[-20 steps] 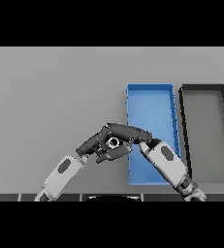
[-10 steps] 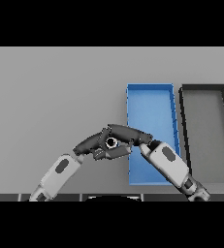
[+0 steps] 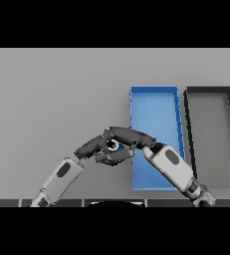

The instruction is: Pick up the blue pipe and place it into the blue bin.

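The blue pipe (image 3: 119, 147) is almost wholly hidden: only a pale ring end and a sliver of blue show between my two hands, just left of the blue bin (image 3: 154, 100). My right hand (image 3: 132, 135) arches over the pipe from the right, fingers curled round its top. Reaching in from the lower left, my left hand (image 3: 92, 146) has its fingers curled under the pipe. Both hands meet at the bin's left wall, near its front half. Whether the pipe rests on the table or is lifted cannot be told.
A dark grey bin (image 3: 209, 91) stands right beside the blue bin, to its right. My right forearm (image 3: 171, 167) lies across the front part of the blue bin. Grey table (image 3: 52, 99) stretches to the left and back.
My left hand and the pipe's end shifted slightly left; my right hand hardly moved. Both hands stay closed round the pipe at the bin's left wall.
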Robot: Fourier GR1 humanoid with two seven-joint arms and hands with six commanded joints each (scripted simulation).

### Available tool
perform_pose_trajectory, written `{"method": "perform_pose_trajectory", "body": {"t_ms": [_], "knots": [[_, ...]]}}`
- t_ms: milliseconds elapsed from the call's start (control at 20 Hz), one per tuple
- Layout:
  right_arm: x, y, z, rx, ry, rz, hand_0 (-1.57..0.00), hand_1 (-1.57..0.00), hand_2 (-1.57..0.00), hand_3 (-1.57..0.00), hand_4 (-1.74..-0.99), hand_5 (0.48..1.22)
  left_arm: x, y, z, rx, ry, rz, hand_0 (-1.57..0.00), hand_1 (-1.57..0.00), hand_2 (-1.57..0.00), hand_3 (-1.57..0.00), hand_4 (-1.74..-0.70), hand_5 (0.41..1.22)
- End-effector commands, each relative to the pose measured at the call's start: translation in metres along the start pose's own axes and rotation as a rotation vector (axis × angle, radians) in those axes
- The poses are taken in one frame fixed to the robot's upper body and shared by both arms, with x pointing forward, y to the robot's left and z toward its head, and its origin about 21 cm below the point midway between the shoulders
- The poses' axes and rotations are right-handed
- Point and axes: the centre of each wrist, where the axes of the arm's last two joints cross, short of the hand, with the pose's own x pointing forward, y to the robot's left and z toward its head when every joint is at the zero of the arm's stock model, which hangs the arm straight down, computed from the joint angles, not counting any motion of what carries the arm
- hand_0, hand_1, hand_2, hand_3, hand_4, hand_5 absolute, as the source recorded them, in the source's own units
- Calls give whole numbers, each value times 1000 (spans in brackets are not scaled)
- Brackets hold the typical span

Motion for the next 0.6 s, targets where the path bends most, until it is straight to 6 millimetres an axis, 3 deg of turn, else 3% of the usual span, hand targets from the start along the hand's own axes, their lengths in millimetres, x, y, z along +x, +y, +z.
{"method": "perform_pose_trajectory", "body": {"t_ms": [0,250,400,550], "knots": [[-3,0,0,-2,11,-3,-1570,-1570,-1570,-1570,-1490,1220,-1,0,-1,2,-1,6,-32,-30,-27,-29,-889,587],[11,-6,4,-17,2,-100,-1571,-1571,-1571,-1571,-1491,1221,-3,0,1,16,48,20,-10,-9,-8,-9,-901,548],[32,-16,3,-20,0,-158,-1571,-1571,-1571,-1571,-1613,1221,-2,-4,1,6,44,30,-4,-4,-4,-4,-914,524],[63,-37,4,-68,-28,-239,-1571,-1571,-1571,-1571,-1675,1194,-2,-6,2,0,56,33,-2,-2,-1,-2,-917,504]]}}
